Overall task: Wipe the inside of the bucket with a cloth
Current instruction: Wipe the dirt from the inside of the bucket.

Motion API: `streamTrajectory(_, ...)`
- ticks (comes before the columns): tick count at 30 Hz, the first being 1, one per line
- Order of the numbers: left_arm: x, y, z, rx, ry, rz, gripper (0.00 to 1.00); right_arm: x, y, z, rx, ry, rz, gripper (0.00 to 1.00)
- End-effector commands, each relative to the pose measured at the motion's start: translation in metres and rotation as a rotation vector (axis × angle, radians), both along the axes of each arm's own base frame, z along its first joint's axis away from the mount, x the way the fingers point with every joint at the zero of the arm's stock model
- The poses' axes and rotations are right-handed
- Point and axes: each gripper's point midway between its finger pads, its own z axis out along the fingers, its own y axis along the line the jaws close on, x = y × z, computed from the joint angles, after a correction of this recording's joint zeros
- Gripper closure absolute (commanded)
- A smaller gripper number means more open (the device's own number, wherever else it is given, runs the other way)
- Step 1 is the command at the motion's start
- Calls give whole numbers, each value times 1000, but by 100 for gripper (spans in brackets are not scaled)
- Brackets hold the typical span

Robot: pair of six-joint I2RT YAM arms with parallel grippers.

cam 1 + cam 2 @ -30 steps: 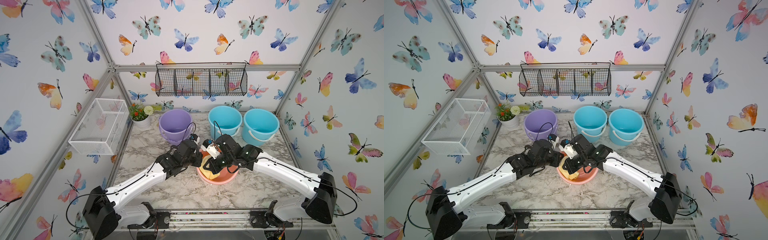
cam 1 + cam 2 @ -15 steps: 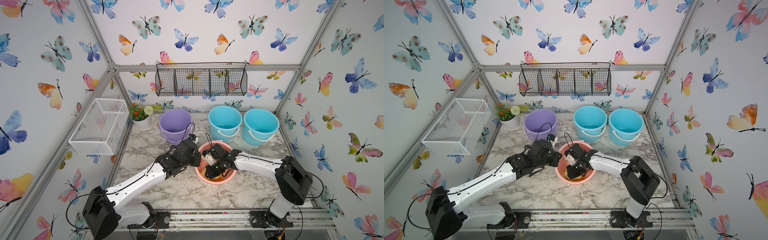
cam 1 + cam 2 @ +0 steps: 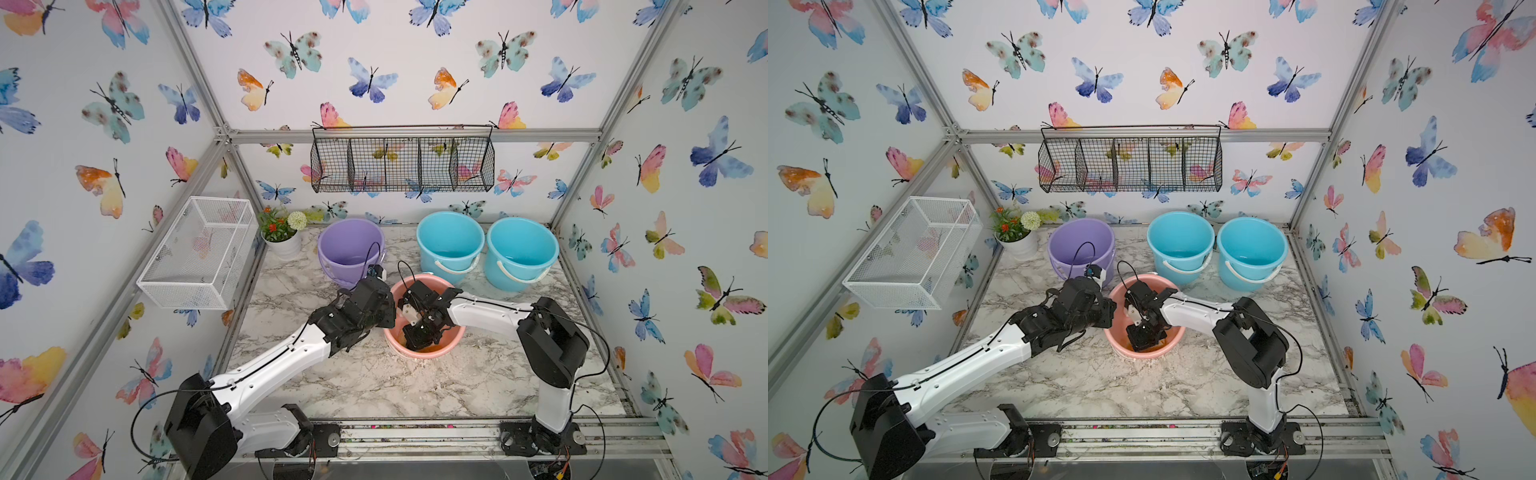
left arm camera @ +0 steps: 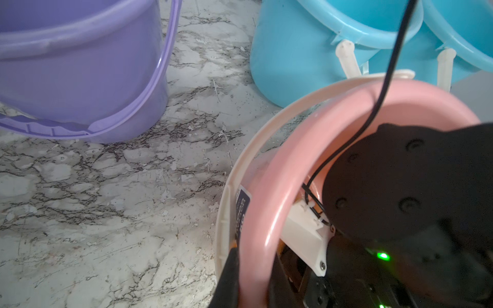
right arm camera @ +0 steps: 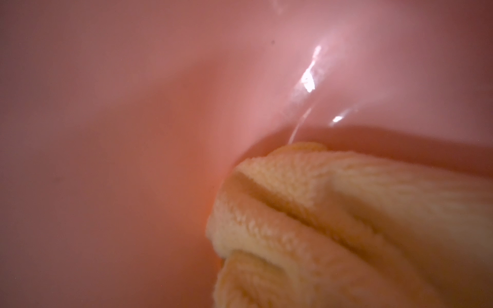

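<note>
right gripper (image 3: 417, 343): down inside the bucket (image 3: 454, 333), clamped on the cloth (image 5: 333, 226)
cloth: bunched up, pressed against the pink inner wall
left gripper (image 4: 253, 274): pinching the bucket's rim
bucket: on the table (image 3: 374, 382), near the purple bucket (image 3: 349, 245)

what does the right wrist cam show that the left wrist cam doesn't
Only the right wrist view: the cloth, bunched against the pink bucket's inner wall. Only the left wrist view: the purple bucket, two blue buckets, the marble table, and the left gripper clamped on the rim. Both: the pink bucket.
</note>
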Motion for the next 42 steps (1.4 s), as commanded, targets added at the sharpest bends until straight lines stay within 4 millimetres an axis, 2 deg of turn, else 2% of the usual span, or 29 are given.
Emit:
streamTrajectory(1,-12,-29,26,-112,-38,-119,100,-13,5,24,72,9,27,98)
streamTrajectory(5,-6,-26,27,-118,-37,-85,100,-18,12,71,197,-12,15,98)
streamTrajectory(11,-4,-24,22,-110,-15,-68,100,-22,19,130,373,-68,-10,98)
streamTrajectory(15,-3,-23,23,-112,-10,-67,100,-20,25,163,482,-110,-28,98)
streamTrajectory(17,-3,-22,22,-111,-10,-65,100,-16,27,170,509,-128,-44,98)
streamTrajectory(24,-2,-19,23,-125,-4,-49,100,-4,22,141,470,-111,-188,98)
streamTrajectory(29,-2,-19,26,-138,-2,-43,100,0,21,108,467,-71,-285,98)
streamTrajectory(38,-5,-25,38,-163,-11,-76,100,0,26,40,343,23,-293,98)
streamTrajectory(42,-9,-32,42,-194,-18,-124,100,8,31,21,280,44,-311,98)
